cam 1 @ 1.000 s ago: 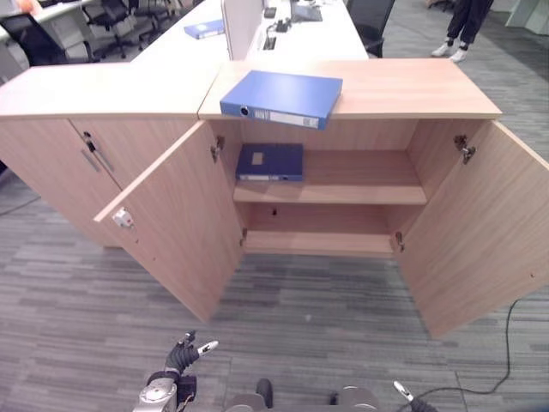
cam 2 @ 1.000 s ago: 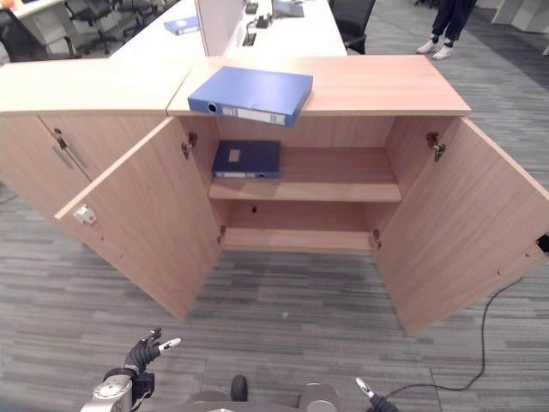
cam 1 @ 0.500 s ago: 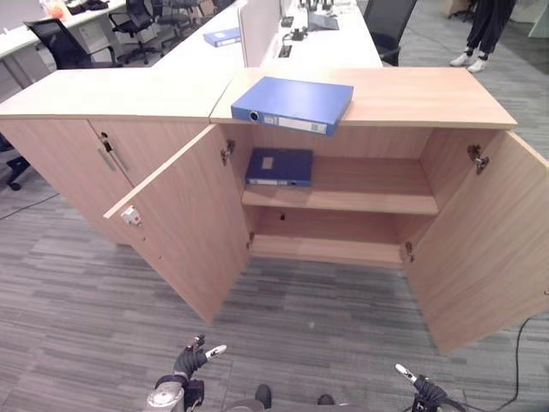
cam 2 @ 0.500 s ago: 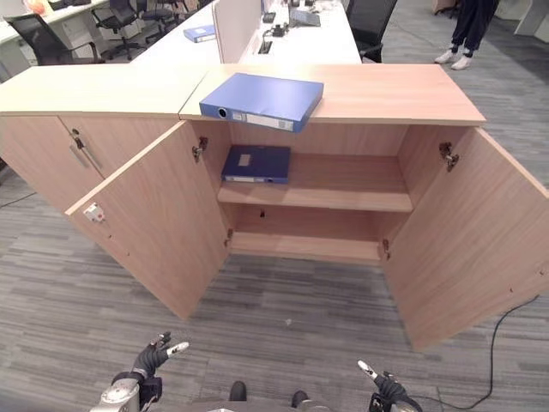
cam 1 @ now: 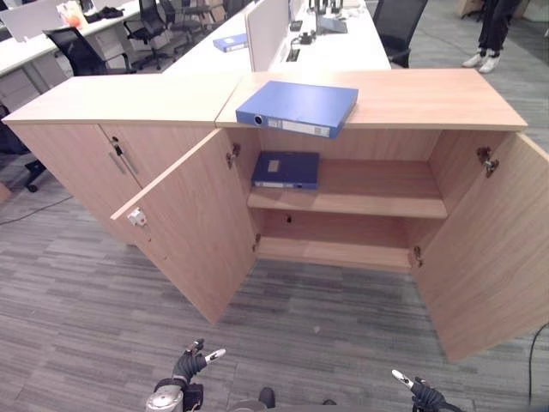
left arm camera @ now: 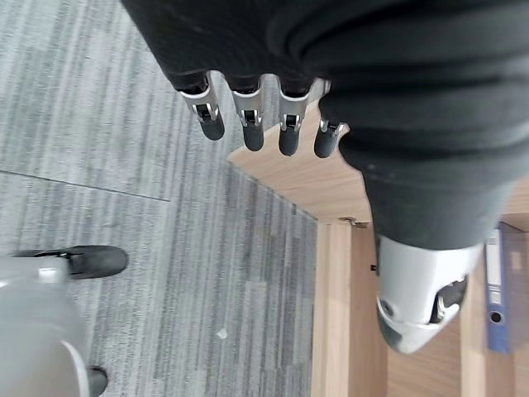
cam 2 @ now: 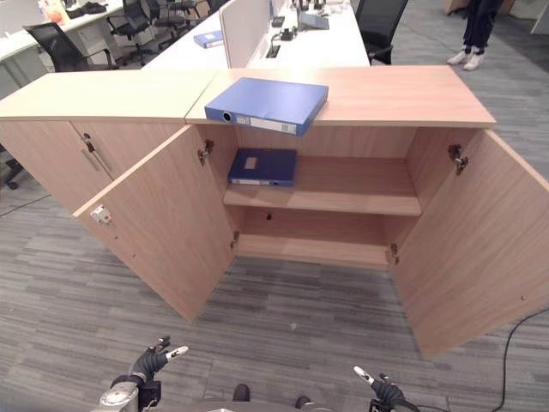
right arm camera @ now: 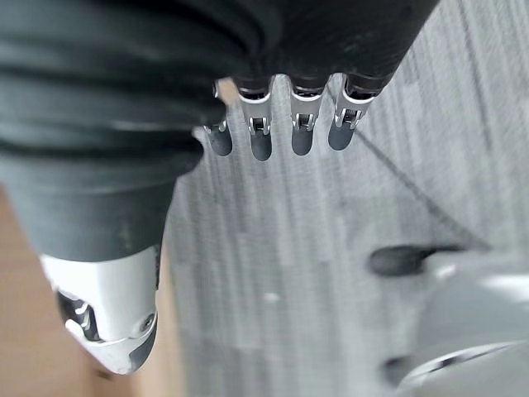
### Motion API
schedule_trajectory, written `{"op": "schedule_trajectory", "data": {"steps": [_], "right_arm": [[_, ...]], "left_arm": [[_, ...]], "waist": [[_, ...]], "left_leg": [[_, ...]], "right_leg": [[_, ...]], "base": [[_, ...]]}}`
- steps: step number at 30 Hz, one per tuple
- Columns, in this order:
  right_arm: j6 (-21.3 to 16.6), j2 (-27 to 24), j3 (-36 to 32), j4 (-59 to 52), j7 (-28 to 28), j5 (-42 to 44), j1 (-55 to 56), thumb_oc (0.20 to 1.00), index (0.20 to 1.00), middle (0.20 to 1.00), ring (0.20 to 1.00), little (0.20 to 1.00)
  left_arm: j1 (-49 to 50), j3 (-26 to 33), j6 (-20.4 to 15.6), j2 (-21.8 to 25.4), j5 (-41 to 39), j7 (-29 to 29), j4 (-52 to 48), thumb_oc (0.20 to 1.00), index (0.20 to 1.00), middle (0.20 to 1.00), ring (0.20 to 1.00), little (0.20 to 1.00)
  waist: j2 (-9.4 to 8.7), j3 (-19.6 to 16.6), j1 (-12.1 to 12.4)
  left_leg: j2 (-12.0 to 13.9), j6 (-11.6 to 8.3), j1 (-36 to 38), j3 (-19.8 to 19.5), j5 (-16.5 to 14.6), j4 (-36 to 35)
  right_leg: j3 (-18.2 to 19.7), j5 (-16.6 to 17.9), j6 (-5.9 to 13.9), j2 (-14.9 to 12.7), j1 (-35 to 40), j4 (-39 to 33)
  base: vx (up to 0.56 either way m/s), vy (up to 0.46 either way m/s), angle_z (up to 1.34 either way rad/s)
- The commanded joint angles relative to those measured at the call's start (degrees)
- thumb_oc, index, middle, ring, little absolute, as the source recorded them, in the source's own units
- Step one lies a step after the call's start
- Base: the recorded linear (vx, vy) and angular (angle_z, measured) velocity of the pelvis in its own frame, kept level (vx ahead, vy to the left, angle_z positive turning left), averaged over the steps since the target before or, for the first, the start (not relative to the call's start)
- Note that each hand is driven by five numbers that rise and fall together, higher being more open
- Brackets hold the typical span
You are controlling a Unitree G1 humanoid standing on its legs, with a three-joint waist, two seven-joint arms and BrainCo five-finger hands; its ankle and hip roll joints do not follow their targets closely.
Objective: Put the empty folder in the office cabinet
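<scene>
A light-blue folder (cam 1: 298,108) lies flat on top of the wooden office cabinet (cam 1: 429,96), its front edge sticking out over the open compartment. A darker blue folder (cam 1: 286,169) lies at the left end of the upper shelf (cam 1: 377,189). Both cabinet doors stand wide. My left hand (cam 1: 190,365) hangs low over the carpet, well short of the cabinet, open and holding nothing. My right hand (cam 1: 416,392) is at the bottom edge, also open with nothing in it. In the wrist views the left fingers (left arm camera: 248,124) and right fingers (right arm camera: 281,124) hang relaxed over the floor.
The left door (cam 1: 193,223) swings out toward me and the right door (cam 1: 489,257) juts forward at the right. A shut cabinet (cam 1: 103,146) adjoins on the left. White desks (cam 1: 334,43) and office chairs (cam 1: 77,51) stand behind. A person's legs (cam 1: 493,30) show at the far right.
The camera has moved, so the cabinet now sits slightly lower and to the right in the picture. Both folders lie where they were. My right hand now shows more at the bottom edge.
</scene>
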Motion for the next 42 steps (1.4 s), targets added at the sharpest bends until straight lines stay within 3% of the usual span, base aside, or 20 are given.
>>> {"op": "schedule_trajectory", "data": {"steps": [1,3,5,6,7,11,14,16,20,21,23,24,25,26,28,30,32,33,34,42], "right_arm": [[-0.45,-3.08,0.00,-0.79,0.23,-2.80,-1.81,1.000,1.000,1.000,1.000,1.000],[-0.08,-3.59,-0.24,-0.39,0.06,-2.67,-1.86,1.000,1.000,1.000,1.000,1.000],[0.08,-4.00,-0.29,-0.08,0.08,-2.92,-1.80,1.000,1.000,1.000,1.000,1.000],[-0.07,-4.29,-0.27,0.03,0.15,-2.97,-1.73,1.000,1.000,1.000,1.000,1.000],[-0.15,-4.51,-0.06,0.06,0.02,-2.85,-2.29,1.000,1.000,1.000,1.000,1.000],[-0.25,-3.64,1.62,0.00,0.09,-3.60,-4.52,1.000,1.000,1.000,1.000,1.000],[-0.37,-2.68,2.80,-0.31,0.22,-4.54,-4.64,1.000,1.000,1.000,1.000,1.000],[-0.36,-1.24,4.88,-0.43,0.52,-6.18,-5.48,1.000,1.000,1.000,1.000,1.000],[-0.26,-0.12,6.66,-1.01,1.21,-7.65,-5.73,1.000,1.000,1.000,1.000,1.000],[-0.24,0.63,7.21,-1.18,1.37,-8.16,-6.14,1.000,1.000,1.000,1.000,1.000],[-0.26,0.87,7.09,-1.20,1.39,-8.17,-6.14,1.000,1.000,1.000,1.000,1.000],[-0.18,1.53,6.91,-1.68,1.32,-8.09,-7.20,1.000,1.000,1.000,1.000,1.000],[-0.17,1.53,6.90,-1.68,1.32,-8.10,-7.23,1.000,1.000,1.000,1.000,1.000],[-0.27,1.64,6.86,-1.87,1.24,-7.91,-7.62,1.000,1.000,1.000,1.000,1.000],[-0.46,1.69,6.48,-2.18,1.04,-7.78,-7.64,1.000,1.000,1.000,1.000,1.000],[-0.47,2.08,6.43,-2.08,0.66,-8.73,-7.33,1.000,1.000,1.000,1.000,1.000],[-0.37,2.02,6.10,-1.72,0.54,-8.79,-7.02,1.000,1.000,1.000,1.000,1.000],[-0.31,1.85,5.94,-1.68,0.52,-8.55,-7.16,1.000,1.000,1.000,1.000,1.000],[-0.16,1.64,5.48,-1.57,0.42,-7.87,-7.45,1.000,1.000,1.000,1.000,1.000],[0.15,1.69,4.82,-1.22,0.40,-7.41,-7.21,1.000,1.000,1.000,1.000,1.000]], "left_arm": [[-2.97,0.36,-1.50,0.81,1.56,-0.10,-0.78,1.000,1.000,1.000,1.000,1.000],[-3.04,0.45,-1.47,0.40,0.88,0.05,-0.34,1.000,1.000,1.000,1.000,1.000],[-2.54,0.56,-1.45,0.18,0.52,-0.02,-0.41,1.000,1.000,1.000,1.000,1.000],[-1.76,0.36,-1.36,0.20,1.04,-0.25,-0.06,1.000,1.000,1.000,1.000,1.000],[-1.58,0.39,-1.32,0.22,1.29,-0.22,0.59,1.000,1.000,1.000,1.000,1.000],[-0.98,0.58,-1.34,0.26,2.14,-0.12,2.55,1.000,1.000,1.000,1.000,1.000],[-0.73,0.63,-1.43,0.30,2.59,0.13,2.94,1.000,1.000,1.000,1.000,1.000],[-0.88,0.96,-1.43,0.47,3.13,0.43,4.30,1.000,1.000,1.000,1.000,1.000],[-1.17,0.73,-1.70,0.95,3.57,0.38,4.28,1.000,1.000,1.000,1.000,1.000],[-1.88,0.57,-1.65,1.66,3.94,0.29,4.00,1.000,1.000,1.000,1.000,1.000],[-2.05,0.63,-1.60,1.85,3.89,0.40,3.93,1.000,1.000,1.000,1.000,1.000],[-3.28,0.59,-1.40,2.86,3.51,0.68,3.66,1.000,1.000,1.000,1.000,1.000],[-3.31,0.59,-1.40,2.86,3.50,0.68,3.68,1.000,1.000,1.000,1.000,1.000],[-3.92,0.29,-1.50,3.19,3.13,0.69,3.17,1.000,1.000,1.000,1.000,1.000],[-4.52,-0.13,-1.50,3.39,3.27,0.73,2.65,1.000,1.000,1.000,1.000,1.000],[-5.47,0.51,-1.55,4.29,3.59,1.00,2.87,1.000,1.000,1.000,1.000,1.000],[-5.47,1.02,-1.54,4.72,3.36,1.21,2.98,1.000,1.000,1.000,1.000,1.000],[-5.81,1.04,-1.56,4.85,3.08,1.25,2.99,1.000,1.000,1.000,1.000,1.000],[-6.19,1.00,-1.62,4.70,2.91,1.53,3.24,1.000,1.000,1.000,1.000,1.000],[-6.00,0.94,-2.57,3.27,3.83,2.30,4.51,1.000,1.000,1.000,1.000,1.000]], "waist": [[-2.42,2.70,0.31],[-2.59,3.16,0.65],[-2.42,2.83,1.64],[-1.77,2.20,2.93],[-0.99,2.09,4.11],[-0.40,0.59,6.82],[-0.92,-0.64,7.28],[-2.78,-2.61,8.40],[-4.50,-4.31,9.16],[-5.96,-4.67,9.26],[-6.79,-4.60,9.06],[-6.46,-2.86,8.74],[-6.48,-2.85,8.72],[-5.80,-1.89,8.15],[-4.59,-0.70,7.45],[-5.05,-0.29,7.96],[-5.06,-0.69,8.83],[-5.26,-0.68,8.71],[-5.63,-0.16,7.21],[-5.57,1.46,4.18]], "left_leg": [[-0.07,-1.34,-2.66,-0.68,-4.02,16.20],[-0.96,-0.69,-6.37,0.50,-2.70,18.20],[-2.42,0.11,-9.11,0.94,-3.98,14.25],[-2.95,0.30,-10.28,0.15,-2.61,7.58],[-2.49,0.04,-12.43,-0.57,0.94,1.90],[-2.89,1.10,-12.60,-1.69,4.23,-4.34],[-3.21,1.83,-10.92,-2.89,5.72,-5.49],[-3.61,2.83,-9.51,-2.57,5.02,-6.53],[-3.62,4.22,-8.61,-0.90,3.49,-6.52],[-4.11,5.07,-7.93,0.11,2.00,-6.82],[-4.63,5.32,-7.20,0.37,1.27,-7.27],[-2.99,5.88,-5.74,2.09,0.01,-8.06],[-3.01,5.88,-5.79,2.08,0.02,-8.04],[-2.26,6.12,-5.20,2.31,-0.20,-8.10],[-1.06,6.15,-4.34,2.30,-0.58,-8.17],[0.05,5.24,-2.75,3.32,-1.74,-8.94],[2.02,3.71,-1.71,4.22,-3.30,-9.20],[2.25,3.48,-1.39,3.93,-3.83,-9.11],[2.12,3.05,-0.24,2.81,-5.20,-8.84],[1.38,2.32,3.82,0.39,-8.51,-7.67]], "right_leg": [[2.76,-5.49,3.87,-3.72,1.73,3.32],[3.25,-5.82,3.82,-4.04,2.57,2.99],[4.09,-6.61,4.13,-3.96,3.64,2.03],[5.41,-7.86,4.43,-3.04,5.22,1.33],[6.62,-9.21,4.31,-2.05,7.06,1.20],[11.21,-12.63,4.13,-0.63,11.43,2.12],[11.98,-13.41,4.50,-0.91,12.12,2.55],[13.03,-13.14,5.97,-2.10,11.85,3.50],[13.74,-10.09,8.37,-3.49,10.87,5.33],[13.64,-6.34,10.36,-4.25,9.00,8.11],[13.06,-5.83,11.15,-4.71,8.40,9.84],[8.69,1.02,15.66,-4.57,1.81,20.61],[8.68,0.95,15.68,-4.59,1.69,20.79],[6.57,2.72,17.09,-4.57,-0.03,24.30],[3.75,4.58,17.16,-4.43,-1.53,28.45],[-5.33,4.89,16.89,-11.68,-2.08,24.74],[-11.77,1.30,14.00,-15.34,-2.32,17.24],[-11.98,0.66,13.31,-15.45,-3.88,14.15],[-8.57,1.66,13.60,-15.12,-6.43,8.42],[1.62,9.37,15.95,-18.06,-9.33,4.05]], "base": [[0.06,-0.062,0.11],[0.10,-0.037,-0.15],[0.25,-0.008,-0.07],[0.45,0.023,-0.09],[0.46,0.024,-0.10],[0.35,0.051,-0.53],[0.32,0.114,-1.07],[0.26,0.126,0.34],[0.23,0.140,-0.32],[0.23,0.140,-0.15],[0.14,0.108,-0.15],[0.05,0.099,-0.20],[0.02,0.108,-0.13],[0.00,0.058,-0.19],[0.07,0.085,0.12],[0.17,-0.001,0.00],[0.20,-0.134,-0.21],[0.31,-0.207,-0.40],[0.24,-0.143,-0.36],[0.16,-0.112,0.29]]}}
